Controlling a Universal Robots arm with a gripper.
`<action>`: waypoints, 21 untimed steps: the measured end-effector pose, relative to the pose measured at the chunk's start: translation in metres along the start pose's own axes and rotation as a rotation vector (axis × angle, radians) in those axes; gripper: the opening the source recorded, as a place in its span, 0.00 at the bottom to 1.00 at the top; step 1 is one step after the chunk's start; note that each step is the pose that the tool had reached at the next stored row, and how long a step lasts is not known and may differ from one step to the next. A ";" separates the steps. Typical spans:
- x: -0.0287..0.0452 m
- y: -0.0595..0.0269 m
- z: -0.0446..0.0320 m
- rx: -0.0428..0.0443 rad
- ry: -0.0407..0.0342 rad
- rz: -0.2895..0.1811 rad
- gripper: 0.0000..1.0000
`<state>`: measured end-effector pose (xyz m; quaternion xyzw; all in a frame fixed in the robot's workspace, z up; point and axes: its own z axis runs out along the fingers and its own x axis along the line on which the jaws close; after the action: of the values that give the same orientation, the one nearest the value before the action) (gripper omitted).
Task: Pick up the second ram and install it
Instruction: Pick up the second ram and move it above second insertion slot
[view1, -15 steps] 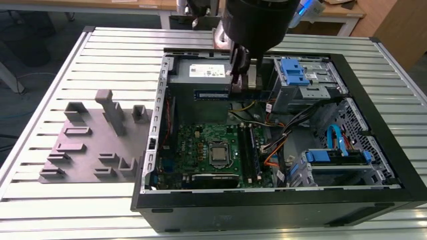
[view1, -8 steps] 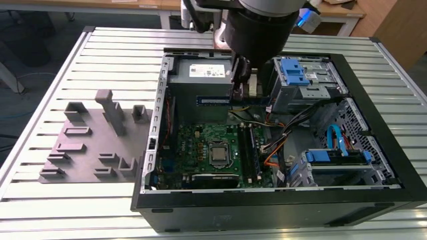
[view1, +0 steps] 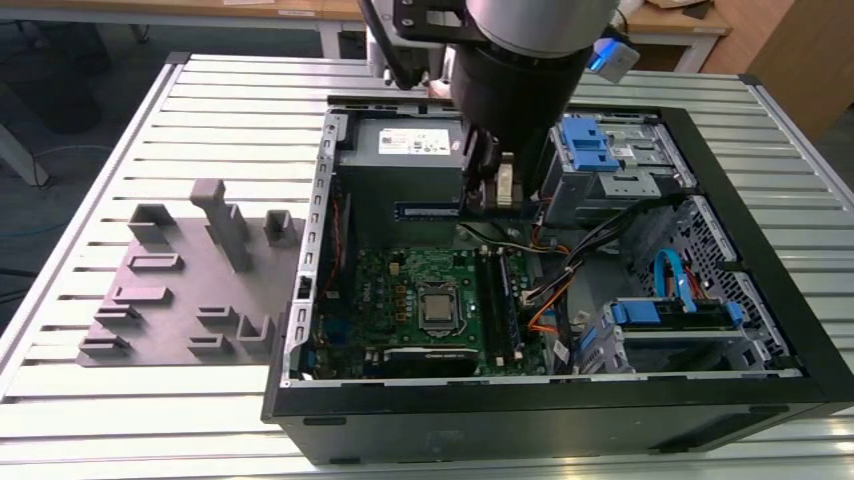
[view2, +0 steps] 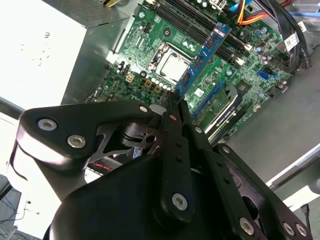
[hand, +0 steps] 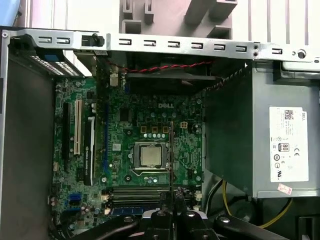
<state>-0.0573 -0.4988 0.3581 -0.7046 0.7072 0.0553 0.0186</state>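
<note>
Exterior view first: the arm (view1: 521, 60) reaches down into the open case (view1: 534, 410) on the slatted table (view1: 227, 100). The gripper (view1: 491, 195) hangs above the far edge of the motherboard (view1: 400, 290). The ram (view1: 430, 210) pokes out from it as a thin blue strip toward the exterior view's left, in front of the power supply (view1: 414, 145). The grey fixture (view1: 174, 290) sits on the table outside the case, on the exterior view's left.

Over to the second wrist view, and here is the grip up close. The gripper (view2: 175, 100) has its jaws pressed together on the middle of the ram (view2: 202, 57), and the blue board with black chips stretches away from them. It is up in the air over the motherboard (view2: 145, 55), passing beside the CPU (view2: 172, 65) and crossing the black slots (view2: 190, 20) at an angle — not seated in any of them.

First wrist view: the ram (hand: 171, 150) is edge-on, a thin dark line rising from the gripper (hand: 172, 197), which is clamped on it. The line runs past the slots (hand: 135, 192) and alongside the CPU (hand: 150, 155) — the power supply (hand: 285, 145) is off to one side.
</note>
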 end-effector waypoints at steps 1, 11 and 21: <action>0.0002 -0.0003 0.0018 -0.0001 -0.0001 0.000 0.11; 0.0021 -0.0033 0.0199 -0.0006 -0.0001 0.000 0.11; 0.0039 -0.0072 0.0378 -0.0012 -0.0001 0.000 0.11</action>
<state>-0.0521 -0.4988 0.3199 -0.7046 0.7072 0.0557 0.0183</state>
